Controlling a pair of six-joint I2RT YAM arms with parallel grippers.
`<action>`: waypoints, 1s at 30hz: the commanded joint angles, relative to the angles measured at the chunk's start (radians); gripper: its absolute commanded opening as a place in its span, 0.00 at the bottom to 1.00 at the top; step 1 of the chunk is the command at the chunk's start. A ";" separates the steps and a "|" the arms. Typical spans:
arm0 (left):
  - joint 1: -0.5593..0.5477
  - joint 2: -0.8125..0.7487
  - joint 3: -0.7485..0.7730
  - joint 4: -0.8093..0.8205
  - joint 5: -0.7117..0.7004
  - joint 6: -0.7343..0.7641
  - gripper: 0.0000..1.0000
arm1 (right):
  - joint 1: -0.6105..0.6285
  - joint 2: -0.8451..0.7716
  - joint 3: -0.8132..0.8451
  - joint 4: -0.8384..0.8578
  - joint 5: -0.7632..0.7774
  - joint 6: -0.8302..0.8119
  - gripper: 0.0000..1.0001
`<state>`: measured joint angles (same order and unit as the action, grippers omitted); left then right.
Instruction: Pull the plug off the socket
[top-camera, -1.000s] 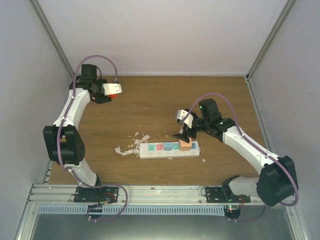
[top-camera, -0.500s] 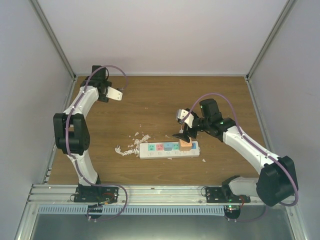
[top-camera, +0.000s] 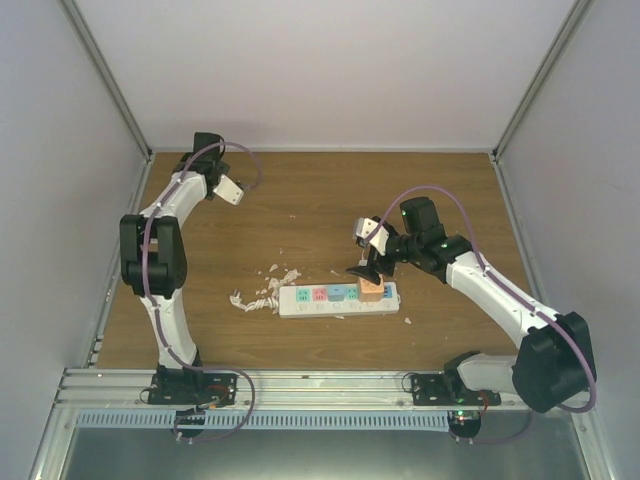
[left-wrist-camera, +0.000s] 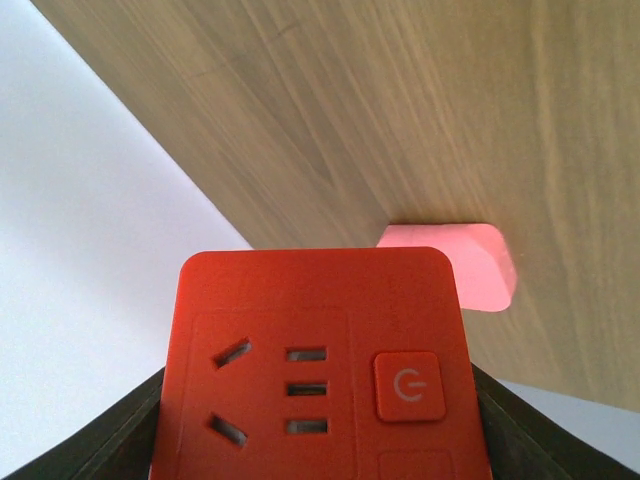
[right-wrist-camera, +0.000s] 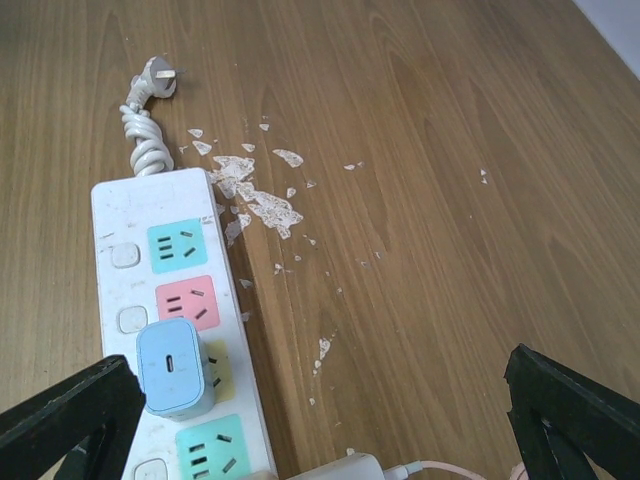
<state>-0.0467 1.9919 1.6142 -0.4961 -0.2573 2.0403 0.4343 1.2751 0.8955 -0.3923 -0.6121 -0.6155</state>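
Note:
The socket is a long white power strip lying mid-table, with pastel outlet panels and a twisted white cord at its left end. In the right wrist view the socket runs down the left side, and a light blue plug stands in its third outlet. My right gripper hovers open over the strip's right end. Its fingers stand wide apart, and the plug lies just inside the left one, untouched. My left gripper is far off at the back left, shut on a red socket block.
White flakes litter the wood beside the strip. A peach-coloured block sits at the strip's right end. A white charger with a pink cable lies by the near end. Enclosure walls stand close behind the left gripper, where a pale pink patch shows.
The left arm has lowered and turned its gripper at the back left, keeping the red block in its jaws. The right arm and the strip have not moved.

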 joint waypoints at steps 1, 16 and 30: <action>-0.010 0.037 0.040 0.138 -0.060 0.250 0.26 | -0.012 0.005 -0.010 -0.007 -0.026 -0.010 1.00; -0.033 0.195 0.113 0.200 -0.141 0.375 0.28 | -0.015 0.010 -0.012 -0.008 -0.022 -0.012 1.00; -0.040 0.241 0.105 0.216 -0.148 0.377 0.37 | -0.016 0.032 -0.010 -0.013 -0.027 -0.012 1.00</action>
<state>-0.0780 2.2166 1.7000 -0.3500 -0.3824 2.0800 0.4305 1.2968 0.8936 -0.3939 -0.6132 -0.6163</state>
